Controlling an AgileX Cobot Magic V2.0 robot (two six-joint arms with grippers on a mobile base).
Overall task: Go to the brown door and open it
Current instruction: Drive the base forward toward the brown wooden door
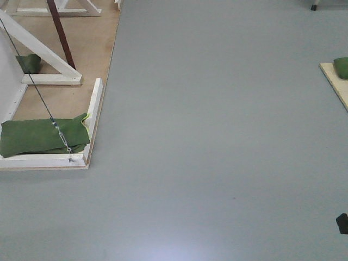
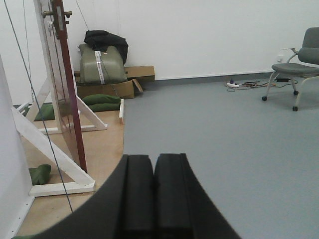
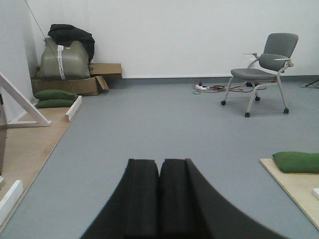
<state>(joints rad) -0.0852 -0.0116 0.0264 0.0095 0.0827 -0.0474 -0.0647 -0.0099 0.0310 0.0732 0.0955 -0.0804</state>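
Grey floor (image 1: 217, 136) spreads bare ahead to white walls, with a plywood platform (image 1: 103, 49) along its left side. On that platform stands the brown door (image 2: 70, 99), seen edge-on from the left wrist view and held up by white wooden braces (image 2: 55, 154). Its brass lever handle (image 2: 62, 13) sits high at that view's left edge.

The approach looks unfinished. The door is well apart from both arms, the handle is untouched, and the opening is still to do. The left jaws are closed, pads (image 2: 139, 189) pressed together on nothing. The right jaws are closed too, pads (image 3: 144, 194) together and empty.

The centre has open room. To the left, the platform's white edging (image 1: 93, 114), a thin guy wire (image 1: 43, 103) and a green sandbag (image 1: 41, 138) crowd the door's foot. An office chair (image 3: 264, 69) and a second board (image 3: 294, 184) lie off to the right.
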